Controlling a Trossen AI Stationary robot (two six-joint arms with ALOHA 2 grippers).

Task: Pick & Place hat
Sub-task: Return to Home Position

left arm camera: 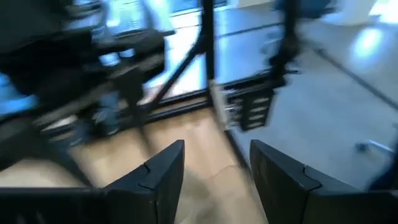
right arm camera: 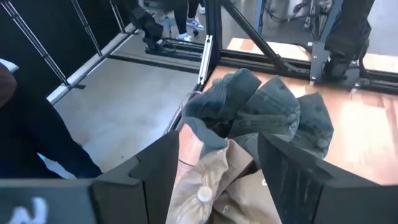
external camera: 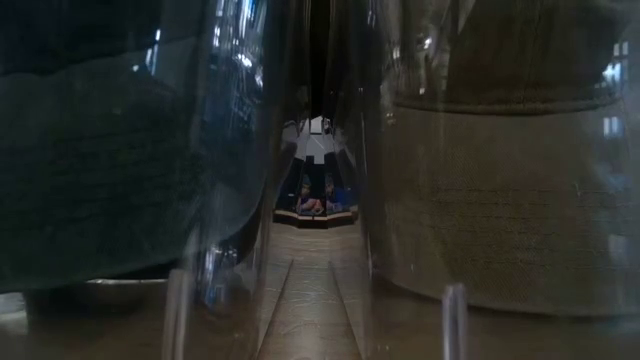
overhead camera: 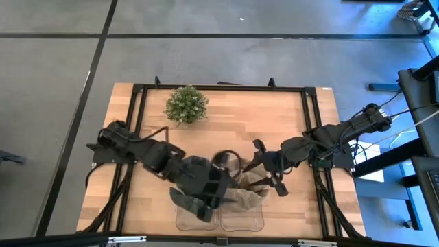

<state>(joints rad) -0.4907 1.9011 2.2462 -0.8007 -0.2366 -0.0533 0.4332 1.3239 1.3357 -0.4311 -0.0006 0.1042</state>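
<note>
A dark grey-green hat (overhead camera: 182, 202) lies in the left clear bin (overhead camera: 185, 224) at the table's near edge. It also shows in the low view (external camera: 100, 180) and the right wrist view (right arm camera: 267, 112). A tan hat (overhead camera: 252, 199) lies in the right clear bin (overhead camera: 252, 225), and shows in the low view (external camera: 500, 200) and the right wrist view (right arm camera: 211, 186). My left gripper (left arm camera: 214, 180) is open and empty over the left bin (overhead camera: 205, 210). My right gripper (right arm camera: 217, 180) is open above the tan hat (overhead camera: 264, 175), its fingers either side of the crown, holding nothing.
A small potted plant (overhead camera: 186, 104) stands at the table's far side, left of centre. A black frame (overhead camera: 226, 88) runs round the table top. Bare wood lies between the plant and the bins. In the right wrist view, people's legs (right arm camera: 186, 12) show beyond the table.
</note>
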